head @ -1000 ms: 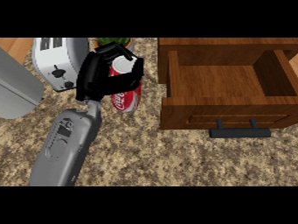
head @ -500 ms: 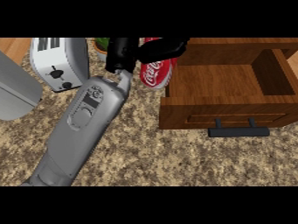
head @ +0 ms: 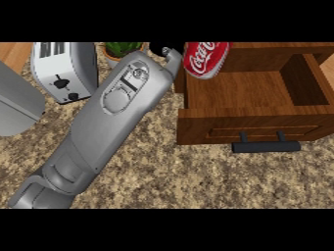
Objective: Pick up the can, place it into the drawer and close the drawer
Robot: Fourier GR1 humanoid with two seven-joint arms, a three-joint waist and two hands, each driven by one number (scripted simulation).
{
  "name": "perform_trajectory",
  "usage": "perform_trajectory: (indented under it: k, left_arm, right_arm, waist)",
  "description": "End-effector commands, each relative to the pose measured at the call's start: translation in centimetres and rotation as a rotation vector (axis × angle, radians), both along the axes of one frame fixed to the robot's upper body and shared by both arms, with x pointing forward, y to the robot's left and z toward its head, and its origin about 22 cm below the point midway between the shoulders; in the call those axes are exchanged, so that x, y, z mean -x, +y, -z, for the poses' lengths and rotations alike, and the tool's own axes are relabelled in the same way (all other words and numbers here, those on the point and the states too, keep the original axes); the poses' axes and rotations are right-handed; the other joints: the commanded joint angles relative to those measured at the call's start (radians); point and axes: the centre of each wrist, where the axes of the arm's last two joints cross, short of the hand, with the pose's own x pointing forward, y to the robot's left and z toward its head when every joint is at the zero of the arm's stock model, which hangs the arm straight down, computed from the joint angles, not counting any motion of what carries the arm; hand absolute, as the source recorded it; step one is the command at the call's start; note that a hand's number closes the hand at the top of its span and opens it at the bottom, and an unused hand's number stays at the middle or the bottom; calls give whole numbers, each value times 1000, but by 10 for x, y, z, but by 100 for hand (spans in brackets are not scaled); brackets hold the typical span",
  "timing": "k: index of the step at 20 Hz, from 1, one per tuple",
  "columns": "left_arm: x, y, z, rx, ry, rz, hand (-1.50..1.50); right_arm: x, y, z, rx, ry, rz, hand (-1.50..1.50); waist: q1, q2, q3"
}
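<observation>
The red can [head: 205,60] hangs lifted above the back left corner of the open wooden drawer [head: 263,125], its top cut off by the view's upper edge. My left hand [head: 159,48] is just left of the can and shut on it; only a small black part of the hand shows past the grey forearm [head: 119,103], which stretches from the lower left up to the can. The drawer's inside shows bare wood, and its black handle [head: 266,146] sticks out toward me. My right hand shows nowhere.
A white toaster [head: 64,68] stands at the back left, with a green plant [head: 122,48] behind the forearm. A large grey appliance [head: 7,103] fills the left edge. Speckled counter [head: 198,181] lies in front of the drawer.
The left arm has lifted the can off the counter and carried it up and to the right, from beside the toaster to above the drawer's left back corner.
</observation>
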Motion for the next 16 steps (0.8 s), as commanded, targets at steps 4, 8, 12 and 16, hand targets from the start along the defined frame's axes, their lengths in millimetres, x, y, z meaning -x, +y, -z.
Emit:
perform_trajectory:
  k: [4,8,12,16]
  left_arm:
    - [-19,-15,7,-39,17,-25,150]
    - [-23,-22,-5,-56,22,-23,150]
    - [-25,-29,6,-84,2,-40,150]
    - [-33,-28,5,-83,40,-35,150]
  right_arm:
    - [1,0,3,-9,6,-24,-150]
    - [4,12,-2,-14,-1,-17,-150]
    - [0,1,7,-17,-4,-37,-150]
    - [-16,3,-6,-2,-11,-42,-150]
  waist:
    - [-18,4,1]
    - [-14,3,0]
    - [-41,10,2]
    - [-45,16,1]
